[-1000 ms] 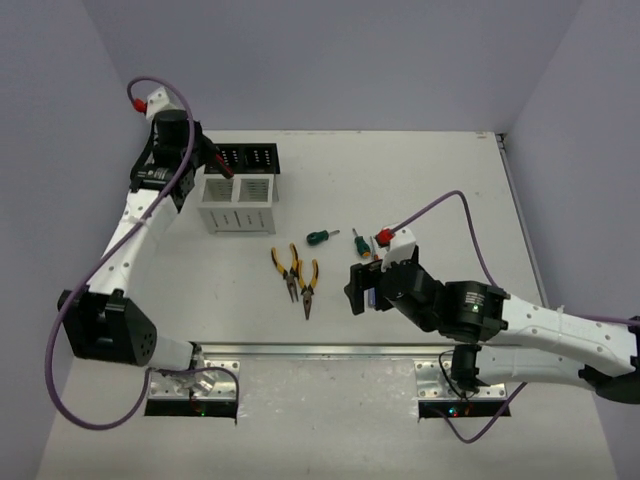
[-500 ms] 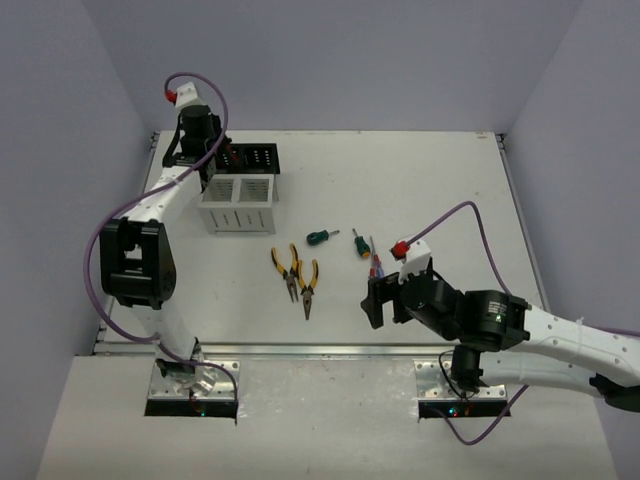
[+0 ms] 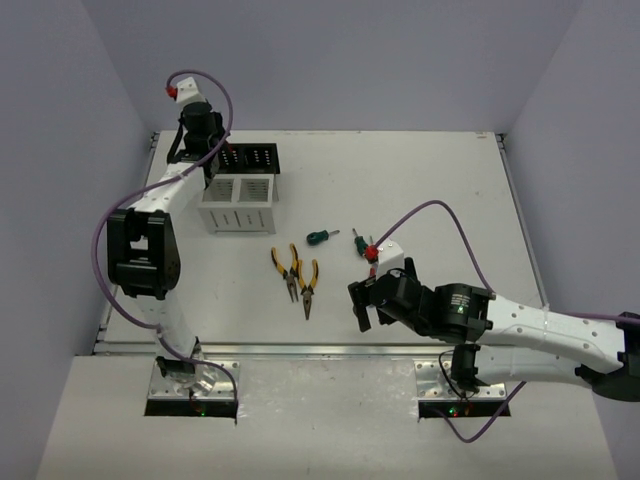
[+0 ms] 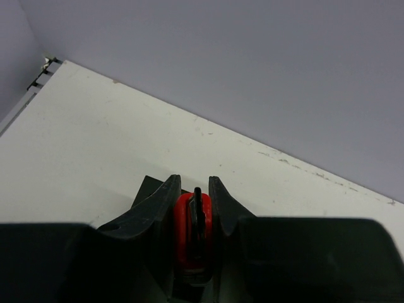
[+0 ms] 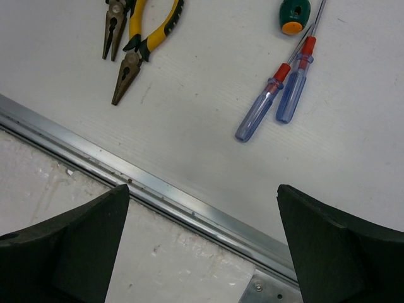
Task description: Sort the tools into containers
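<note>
My left gripper (image 3: 211, 162) is up at the left end of the black perforated bin (image 3: 256, 157), shut on the red-and-black cutters (image 4: 189, 232), which sit between its fingers (image 4: 163, 201). The white slotted bin (image 3: 238, 205) stands just in front of the black one. My right gripper (image 3: 361, 306) is open and empty over the table's near edge. Ahead of it in the right wrist view lie two yellow-handled pliers (image 5: 146, 36), two blue-handled screwdrivers (image 5: 262, 112) and a green-handled one (image 5: 294, 14). The pliers (image 3: 296, 275) and another green screwdriver (image 3: 318, 237) show from above.
A metal rail (image 5: 158, 189) runs along the table's near edge, right under my right gripper. Purple cables loop from both arms. Grey walls close in the left, back and right sides. The blue screwdrivers are hidden under my right wrist in the top view.
My left arm has swung in beside the bins, its gripper staying at the black bin's left end. My right gripper has drawn back from the screwdrivers toward the near edge and shifted left.
</note>
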You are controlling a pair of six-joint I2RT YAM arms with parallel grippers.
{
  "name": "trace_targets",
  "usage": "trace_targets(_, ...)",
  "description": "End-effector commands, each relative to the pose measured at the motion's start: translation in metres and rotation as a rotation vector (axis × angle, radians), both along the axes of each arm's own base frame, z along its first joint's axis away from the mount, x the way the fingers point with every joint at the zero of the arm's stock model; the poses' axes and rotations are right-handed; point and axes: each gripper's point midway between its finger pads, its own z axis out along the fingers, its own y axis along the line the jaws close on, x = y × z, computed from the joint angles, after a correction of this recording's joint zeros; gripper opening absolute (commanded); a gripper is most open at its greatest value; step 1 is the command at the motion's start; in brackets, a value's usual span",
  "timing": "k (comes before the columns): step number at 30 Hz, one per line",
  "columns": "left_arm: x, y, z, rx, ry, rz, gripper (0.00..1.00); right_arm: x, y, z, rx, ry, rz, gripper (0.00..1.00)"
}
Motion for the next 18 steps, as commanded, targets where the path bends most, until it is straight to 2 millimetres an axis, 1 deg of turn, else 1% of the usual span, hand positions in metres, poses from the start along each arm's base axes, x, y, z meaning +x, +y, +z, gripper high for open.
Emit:
trace_targets(1, 0.008, 0.008, 0.019, 0.020, -0.065, 0.037, 0.00, 0.004, 0.008, 0.020, 0.074, -0.035, -0.004, 0.99)
trace_targets(3, 0.007, 0.009, 0.012, 0.022, -0.050, 0.043, 0.00, 0.005, 0.007, 0.021, 0.080, -0.041, -0.007, 0.99)
trace_targets(4, 0.006, 0.010, 0.008, 0.026, -0.045, 0.047, 0.02, 0.005, 0.006, 0.020, 0.086, -0.044, -0.009, 0.99)
trace_targets(5, 0.003, 0.012, 0.003, 0.030, -0.032, 0.060, 0.08, 0.004, 0.005, 0.019, 0.091, -0.045, -0.009, 0.99)
trace_targets(6, 0.001, 0.014, 0.000, 0.033, -0.023, 0.069, 0.17, 0.004, 0.006, 0.018, 0.097, -0.044, -0.005, 0.99)
trace_targets(7, 0.000, 0.015, -0.003, 0.034, -0.017, 0.070, 0.29, 0.003, 0.006, 0.017, 0.096, -0.043, -0.005, 0.99)
trace_targets(9, -0.005, 0.017, 0.001, 0.021, -0.017, 0.090, 0.79, 0.003, 0.005, 0.013, 0.098, -0.039, -0.002, 0.99)
trace_targets(10, -0.008, 0.018, 0.006, 0.010, -0.021, 0.097, 0.86, 0.003, 0.005, 0.013, 0.099, -0.041, -0.001, 0.99)
trace_targets(12, -0.021, 0.017, 0.031, -0.033, -0.055, 0.109, 0.97, 0.005, 0.005, 0.013, 0.103, -0.054, -0.009, 0.99)
trace_targets(13, -0.026, 0.014, 0.043, -0.049, -0.074, 0.096, 1.00, 0.006, 0.005, 0.013, 0.104, -0.061, -0.013, 0.99)
trace_targets(15, -0.035, 0.007, 0.067, -0.084, -0.110, 0.066, 1.00, 0.009, 0.006, 0.013, 0.104, -0.075, -0.022, 0.99)
trace_targets(16, -0.044, 0.005, 0.080, -0.096, -0.111, 0.053, 1.00, 0.012, 0.006, 0.014, 0.101, -0.084, -0.032, 0.99)
trace_targets(17, -0.047, 0.002, 0.096, -0.115, -0.146, 0.042, 1.00, 0.012, 0.007, 0.014, 0.102, -0.084, -0.033, 0.99)
trace_targets(18, -0.060, -0.006, 0.110, -0.152, -0.140, 0.005, 1.00, 0.015, 0.009, 0.014, 0.095, -0.092, -0.040, 0.99)
